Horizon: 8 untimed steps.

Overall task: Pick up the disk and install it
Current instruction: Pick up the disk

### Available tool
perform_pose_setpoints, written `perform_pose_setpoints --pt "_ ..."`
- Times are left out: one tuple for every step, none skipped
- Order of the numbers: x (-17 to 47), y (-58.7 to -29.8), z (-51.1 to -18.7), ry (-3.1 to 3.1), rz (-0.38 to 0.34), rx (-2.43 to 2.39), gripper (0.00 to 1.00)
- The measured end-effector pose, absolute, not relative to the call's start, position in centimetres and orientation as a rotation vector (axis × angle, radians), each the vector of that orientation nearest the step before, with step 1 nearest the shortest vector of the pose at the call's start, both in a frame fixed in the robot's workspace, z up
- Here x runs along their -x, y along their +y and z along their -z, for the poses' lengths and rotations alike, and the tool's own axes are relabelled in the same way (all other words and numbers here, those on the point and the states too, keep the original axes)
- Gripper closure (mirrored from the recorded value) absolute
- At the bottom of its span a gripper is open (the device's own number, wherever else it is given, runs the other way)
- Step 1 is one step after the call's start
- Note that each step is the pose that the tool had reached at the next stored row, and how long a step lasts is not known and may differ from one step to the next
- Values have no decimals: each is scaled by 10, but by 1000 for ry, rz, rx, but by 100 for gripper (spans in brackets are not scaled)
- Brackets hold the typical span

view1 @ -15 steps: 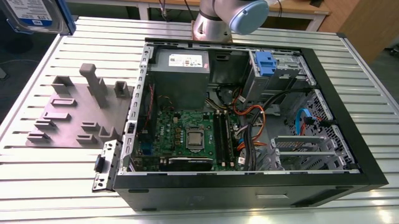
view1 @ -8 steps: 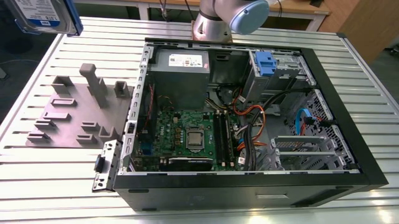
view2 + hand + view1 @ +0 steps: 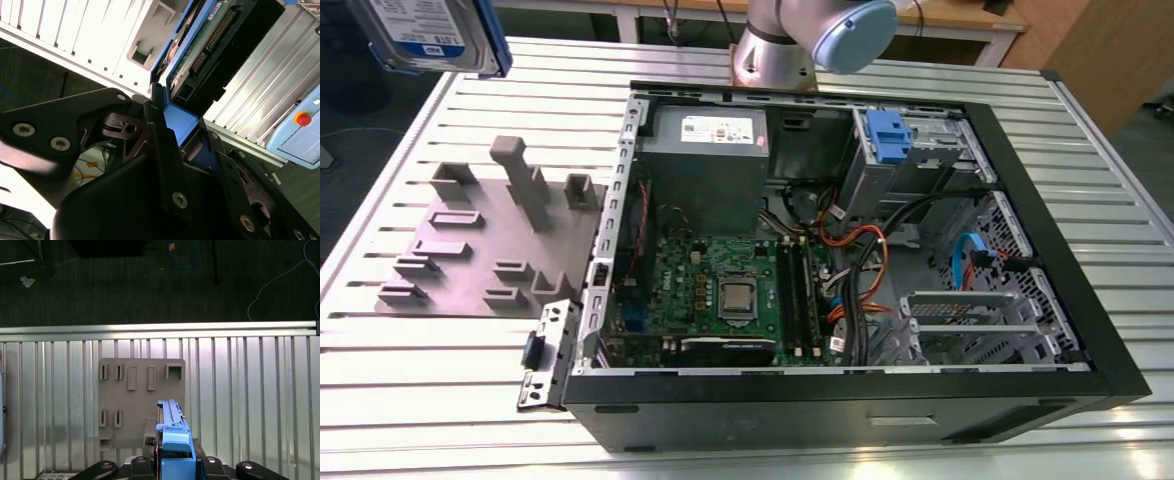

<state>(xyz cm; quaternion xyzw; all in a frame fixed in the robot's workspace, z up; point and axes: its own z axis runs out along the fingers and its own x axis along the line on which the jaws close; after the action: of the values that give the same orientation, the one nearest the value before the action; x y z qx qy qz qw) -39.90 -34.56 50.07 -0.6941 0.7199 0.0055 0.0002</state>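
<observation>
The disk (image 3: 434, 35), silver-grey with a white-and-blue label and a blue bracket, hangs in the air above the far left corner of the table in the exterior view. In both wrist views my gripper (image 3: 175, 462) (image 3: 182, 125) is shut on the disk's blue bracket (image 3: 174, 442). The second wrist view shows the disk's green circuit board and connectors (image 3: 205, 45) sticking out past the black fingers (image 3: 155, 112). In the first wrist view the disk sits edge-on above the grey holder plate (image 3: 140, 390).
An open black computer case (image 3: 1067, 250) lies on the slatted aluminium table (image 3: 440, 390). Its grey drive cage with a blue handle (image 3: 887, 135) is at the far right corner. The grey holder plate (image 3: 494, 240) with upright pegs lies left of the case. The arm's base (image 3: 781, 45) stands behind.
</observation>
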Motion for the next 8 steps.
perform_pose_setpoints --pt "399 -346 -501 2261 -17 2180 64" --pt "399 -347 -501 2261 -17 2180 64" --pt "399 -348 -501 2261 -17 2180 64" --pt "399 -349 -501 2261 -17 2180 64" --pt "399 -351 -501 2261 -17 2180 64" --pt "399 -352 -501 2261 -17 2180 64" --pt "399 -353 -501 2261 -17 2180 64" --pt "399 -354 -501 2261 -17 2180 64"
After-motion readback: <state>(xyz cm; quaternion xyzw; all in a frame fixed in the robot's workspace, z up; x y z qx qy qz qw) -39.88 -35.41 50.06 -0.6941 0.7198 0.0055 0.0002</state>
